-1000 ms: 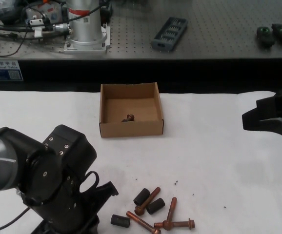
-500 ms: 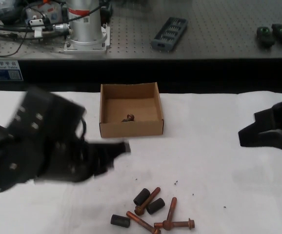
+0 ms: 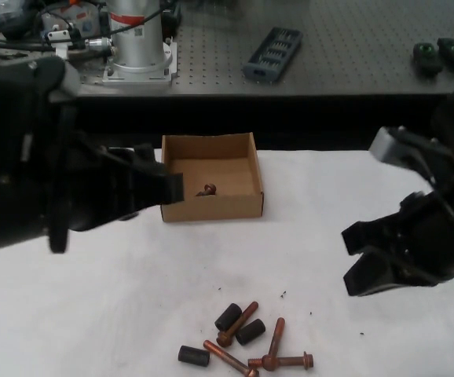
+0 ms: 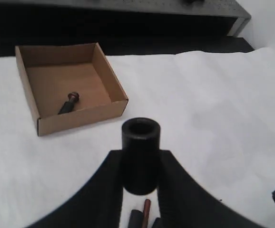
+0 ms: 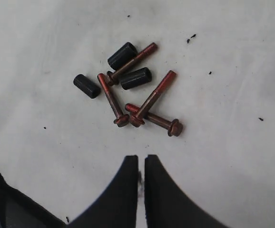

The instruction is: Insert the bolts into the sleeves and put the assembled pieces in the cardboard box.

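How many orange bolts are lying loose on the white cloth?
4, in one heap: one bolt between two sleeves, three more bolts fanned out beside it. None seems hidden.

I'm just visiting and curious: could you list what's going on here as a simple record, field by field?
left end effector: shut on a black sleeve
right end effector: shut, empty, above the loose bolts
cardboard box: one assembled piece inside
loose bolts: four
loose sleeves: three, among the bolts
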You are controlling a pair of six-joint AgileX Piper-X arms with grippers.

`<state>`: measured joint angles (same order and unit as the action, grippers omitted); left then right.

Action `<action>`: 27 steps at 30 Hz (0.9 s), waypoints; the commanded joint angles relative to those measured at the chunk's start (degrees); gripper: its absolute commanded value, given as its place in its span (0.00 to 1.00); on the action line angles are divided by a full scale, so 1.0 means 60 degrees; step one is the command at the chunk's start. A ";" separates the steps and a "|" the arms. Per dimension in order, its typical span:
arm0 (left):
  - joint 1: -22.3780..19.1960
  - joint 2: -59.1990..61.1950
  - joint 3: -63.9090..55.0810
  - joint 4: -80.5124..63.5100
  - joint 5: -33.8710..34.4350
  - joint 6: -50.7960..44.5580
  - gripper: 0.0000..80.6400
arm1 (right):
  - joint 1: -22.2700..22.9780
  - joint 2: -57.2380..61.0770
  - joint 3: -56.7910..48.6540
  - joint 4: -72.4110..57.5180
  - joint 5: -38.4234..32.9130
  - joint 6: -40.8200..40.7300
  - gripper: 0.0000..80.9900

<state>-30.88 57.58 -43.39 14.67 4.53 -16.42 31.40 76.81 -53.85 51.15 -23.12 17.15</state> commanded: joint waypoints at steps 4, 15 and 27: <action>0.0000 -0.1023 -0.0085 0.0043 -0.0072 0.1018 0.07 | 0.0456 0.0854 -0.0033 -0.0398 -0.0627 0.0153 0.07; 0.0000 -0.1915 -0.0085 0.0555 -0.0072 0.1016 0.07 | 0.1462 0.2521 -0.0033 -0.2392 -0.1009 0.3314 0.31; 0.0000 -0.2015 -0.0085 0.1059 -0.0072 0.1016 0.07 | 0.1757 0.2903 -0.0033 -0.2765 -0.0594 0.5471 0.30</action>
<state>-30.88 46.04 -43.39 21.47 4.46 -11.17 41.93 94.18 -53.85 34.97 -26.70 49.27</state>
